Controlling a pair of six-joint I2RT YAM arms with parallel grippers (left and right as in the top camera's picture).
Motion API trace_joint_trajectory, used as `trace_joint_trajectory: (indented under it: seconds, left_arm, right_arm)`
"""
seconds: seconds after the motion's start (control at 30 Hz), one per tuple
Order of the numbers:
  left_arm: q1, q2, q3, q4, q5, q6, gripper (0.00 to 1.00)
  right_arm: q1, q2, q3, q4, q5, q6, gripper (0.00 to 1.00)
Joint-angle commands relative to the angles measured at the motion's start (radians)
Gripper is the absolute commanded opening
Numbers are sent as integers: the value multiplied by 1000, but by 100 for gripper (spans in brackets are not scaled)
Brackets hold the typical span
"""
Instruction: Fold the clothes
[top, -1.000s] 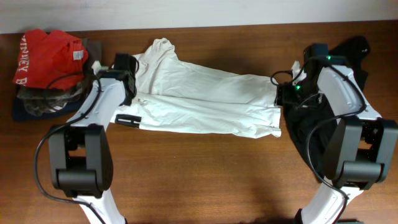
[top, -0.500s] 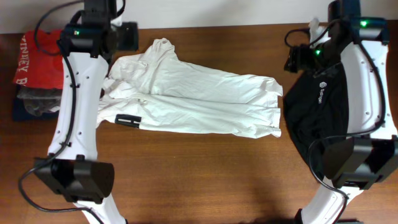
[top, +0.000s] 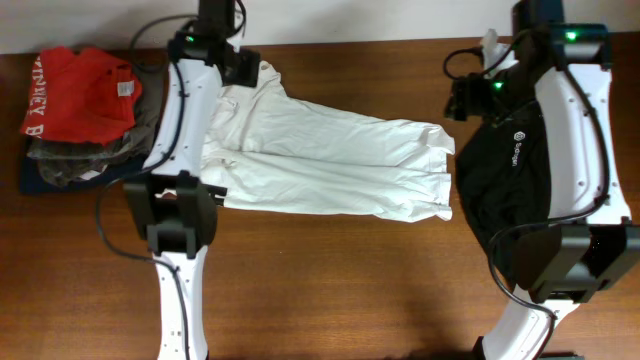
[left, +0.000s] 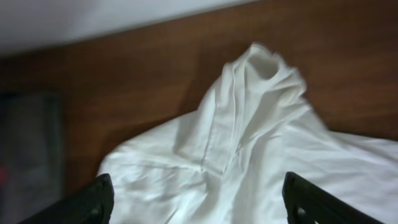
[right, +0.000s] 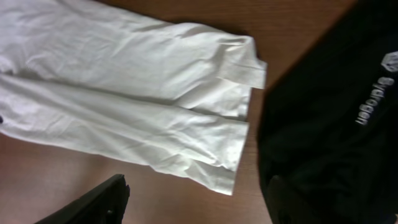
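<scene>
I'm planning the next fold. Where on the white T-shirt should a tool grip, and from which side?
Probably the right-end edge of the white T-shirt, approached from the right by the right tool: its layers lie flat, apart from the black garment, while the left end is bunched.

White T-shirt (top: 330, 160) left end hid under left arm (top: 178, 110). Black garment (top: 490, 200) lay partly under right arm (top: 575, 120); logo (right: 372, 93) was readable.

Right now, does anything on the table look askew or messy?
Yes. The white T-shirt lies slanted across the table rather than squared up, and its end nearest the back edge is bunched into a rumpled peak. The black garment on the right lies loose and unfolded.
</scene>
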Motion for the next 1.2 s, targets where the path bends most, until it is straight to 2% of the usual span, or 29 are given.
trace_joint_trajectory:
  seconds: [0.0, 0.27, 0.3, 0.37, 0.87, 1.0, 1.03, 1.17]
  left_arm:
    - [10, 51, 46, 43, -12, 30, 87]
    - [31, 114, 46, 125, -12, 34, 87]
    - [30, 120, 46, 129, -11, 38, 92]
    - [30, 143, 46, 141, 0, 38, 92]
    - [30, 212, 46, 167, 34, 89, 93]
    - [30, 246, 46, 166, 45, 101, 89]
    - [30, 248, 46, 163, 46, 101, 85]
    - [30, 267, 46, 156, 48, 102, 77]
  right_arm:
    - [48, 1, 17, -4, 35, -10, 76]
    - [98, 2, 17, -4, 65, -6, 76]
    - [99, 2, 17, -4, 65, -6, 76]
    - [99, 2, 17, -4, 66, -6, 76]
    - [99, 2, 17, -3, 66, -6, 76]
    - [99, 2, 17, 2, 66, -7, 76]
    - [99, 2, 17, 4, 66, -7, 76]
    - [99, 2, 17, 11, 66, -6, 76]
